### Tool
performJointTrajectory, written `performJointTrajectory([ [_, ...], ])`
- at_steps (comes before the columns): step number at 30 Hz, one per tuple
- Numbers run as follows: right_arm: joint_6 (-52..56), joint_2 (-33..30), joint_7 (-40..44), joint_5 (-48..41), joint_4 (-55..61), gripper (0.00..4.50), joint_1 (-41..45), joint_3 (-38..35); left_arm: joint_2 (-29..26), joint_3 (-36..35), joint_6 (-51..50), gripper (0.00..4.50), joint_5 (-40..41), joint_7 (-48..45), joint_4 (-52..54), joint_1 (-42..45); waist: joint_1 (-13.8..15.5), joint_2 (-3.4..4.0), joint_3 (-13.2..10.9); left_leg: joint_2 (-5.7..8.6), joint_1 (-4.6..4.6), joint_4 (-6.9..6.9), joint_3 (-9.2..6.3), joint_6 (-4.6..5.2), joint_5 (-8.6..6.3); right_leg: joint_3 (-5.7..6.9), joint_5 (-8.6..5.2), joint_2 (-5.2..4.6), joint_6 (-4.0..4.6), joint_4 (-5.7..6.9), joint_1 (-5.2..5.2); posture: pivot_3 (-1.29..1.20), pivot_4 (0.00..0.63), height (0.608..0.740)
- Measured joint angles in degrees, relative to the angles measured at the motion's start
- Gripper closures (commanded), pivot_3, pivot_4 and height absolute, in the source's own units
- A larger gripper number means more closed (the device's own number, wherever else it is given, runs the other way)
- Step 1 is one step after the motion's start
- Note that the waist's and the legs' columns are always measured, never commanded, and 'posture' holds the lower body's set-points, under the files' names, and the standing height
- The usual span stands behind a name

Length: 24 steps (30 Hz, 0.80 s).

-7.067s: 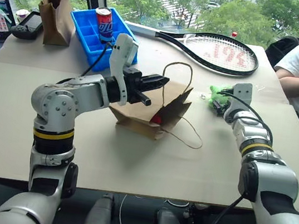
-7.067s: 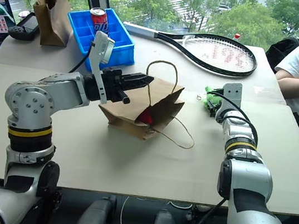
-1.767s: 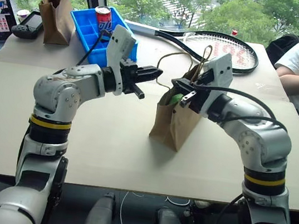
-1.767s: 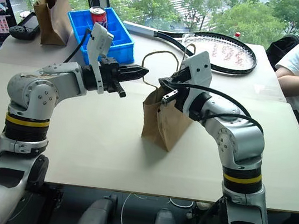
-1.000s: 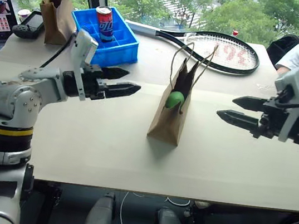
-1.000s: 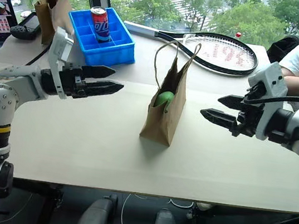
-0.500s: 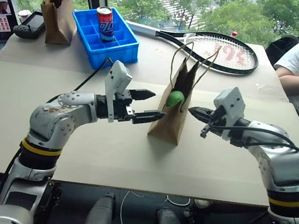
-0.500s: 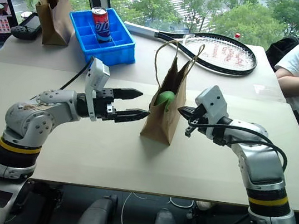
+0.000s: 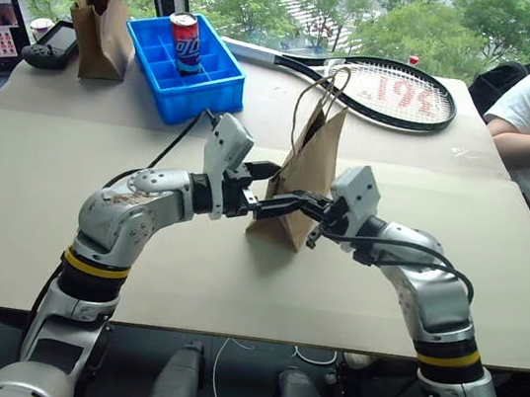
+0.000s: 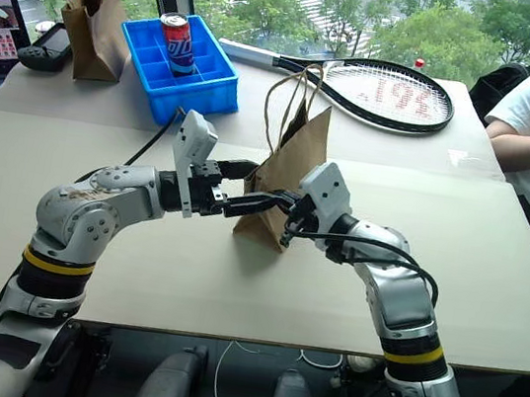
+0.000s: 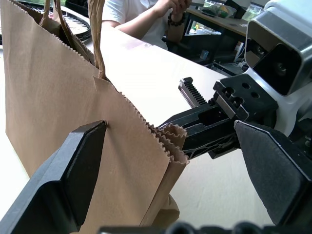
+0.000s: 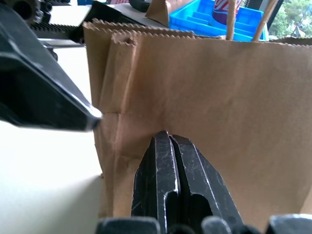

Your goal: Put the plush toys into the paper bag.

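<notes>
The paper bag (image 9: 306, 170) stands upright at the centre of the frame on the table (image 9: 234, 274), handles up. The left gripper (image 9: 276, 188) is at the bag's lower left side, jaws spread wide, one finger on each side of the bag's near edge. The right gripper (image 12: 168, 161) is fully closed, its tips against the bag's lower right side. The plush toys cannot be made out.

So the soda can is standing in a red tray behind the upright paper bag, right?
Not quite: the tray is blue, not red, as the left eye view shows. The rest holds: the soda can stands in it, behind the upright paper bag.
</notes>
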State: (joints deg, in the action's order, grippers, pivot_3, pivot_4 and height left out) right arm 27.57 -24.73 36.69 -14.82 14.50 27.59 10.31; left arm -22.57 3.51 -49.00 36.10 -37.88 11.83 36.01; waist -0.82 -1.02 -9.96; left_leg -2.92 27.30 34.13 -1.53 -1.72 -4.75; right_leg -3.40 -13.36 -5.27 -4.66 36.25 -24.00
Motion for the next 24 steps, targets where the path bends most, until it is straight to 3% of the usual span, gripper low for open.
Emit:
performJointTrajectory([
  [10,3.07,3.42,-0.95,-0.14,2.02,4.50,-1.38,0.10,0.08,-0.32,-1.28,4.44,-0.29,1.13,-0.65,0.01,0.02,0.00,0.00,0.00,0.00,0.00,0.01,-0.01,0.00,0.00,0.04,0.00,0.06,0.00,0.00,0.00,0.150,0.740],
  [18,6.65,3.13,-1.23,-2.62,5.48,4.50,-3.53,-1.45,-0.50,0.20,1.07,4.47,-1.62,-1.94,-2.85,1.24,0.16,-0.01,0.00,0.00,0.00,0.00,0.01,-0.01,0.00,0.00,0.04,0.00,0.06,0.00,0.00,0.00,0.150,0.740],
  [24,12.36,-7.68,3.65,-9.01,10.82,4.50,-9.88,-9.22,-5.42,0.55,9.29,4.47,-3.69,-13.23,-8.23,3.79,0.38,-0.01,0.00,0.02,0.02,0.00,0.03,-0.01,0.00,0.00,-0.07,-0.03,0.25,-0.06,0.02,0.00,0.150,0.740],
])
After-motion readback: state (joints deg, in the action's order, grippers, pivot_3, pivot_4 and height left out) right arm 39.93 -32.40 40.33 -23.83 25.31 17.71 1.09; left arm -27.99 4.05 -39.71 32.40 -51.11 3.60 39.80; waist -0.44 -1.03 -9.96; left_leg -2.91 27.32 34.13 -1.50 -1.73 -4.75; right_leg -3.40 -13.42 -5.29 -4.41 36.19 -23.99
